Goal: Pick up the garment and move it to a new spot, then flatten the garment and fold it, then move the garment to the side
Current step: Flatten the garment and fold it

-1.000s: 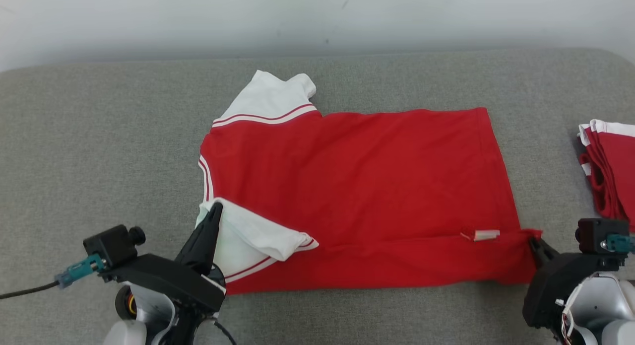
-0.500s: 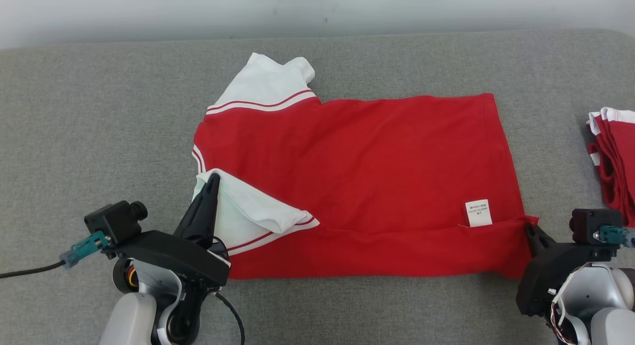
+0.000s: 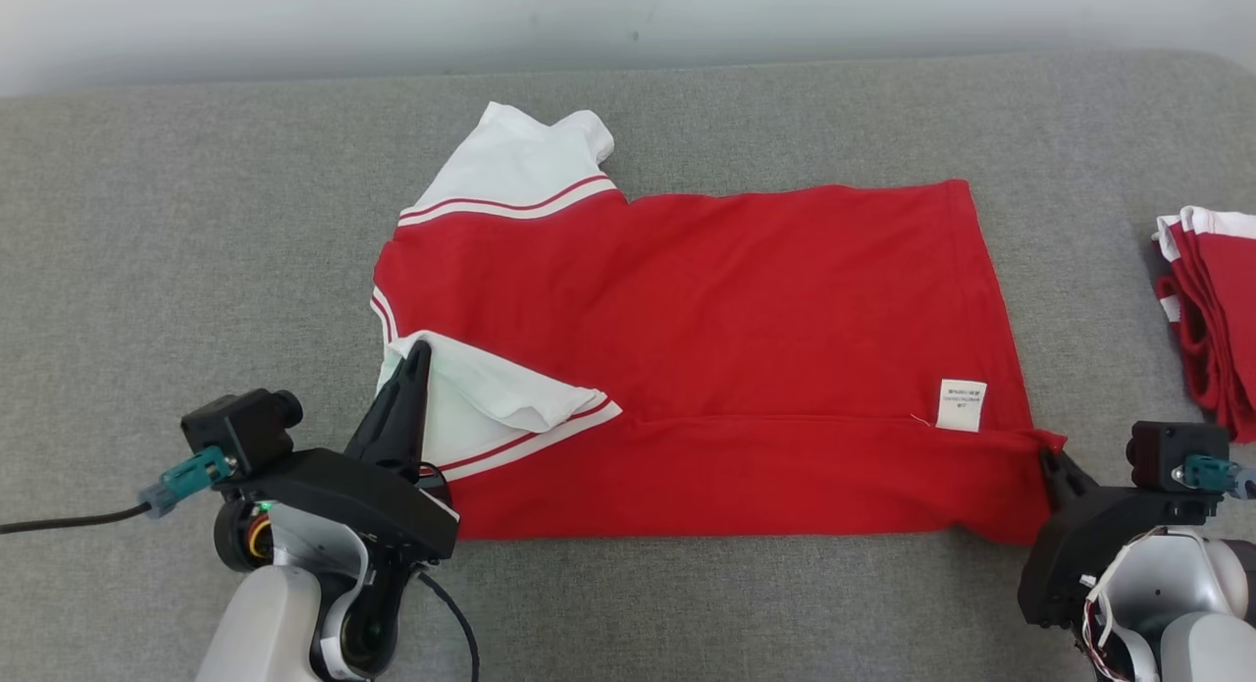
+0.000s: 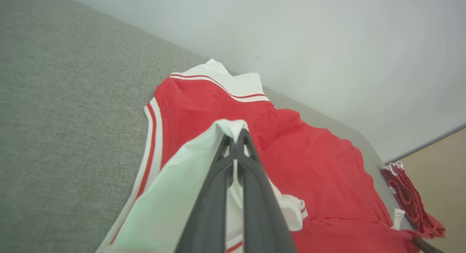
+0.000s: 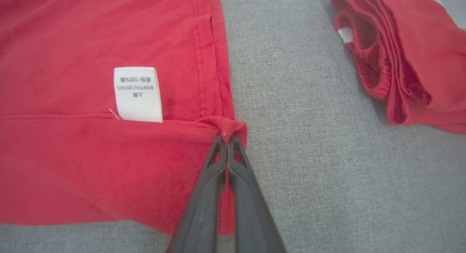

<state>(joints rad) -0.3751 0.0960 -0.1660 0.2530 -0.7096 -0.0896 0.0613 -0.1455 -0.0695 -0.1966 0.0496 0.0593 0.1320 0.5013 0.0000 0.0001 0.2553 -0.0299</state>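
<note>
Currently the garment lies flat on the grey cushion, long axis left-to-right; left gripper clamps its white sleeve well left of the care label, right gripper clamps the hem corner just right of it, so both ends of the near edge are in hand.

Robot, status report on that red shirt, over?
Left gripper shut on white sleeve; right gripper shut on hem corner. Red shirt flat, near edge folded over. Folded red pile at right, clear.

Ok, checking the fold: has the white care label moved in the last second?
Yes. Against the folded red stack, the care label has flipped away from the robot, off the fold line, and lies flat on the shirt.
</note>
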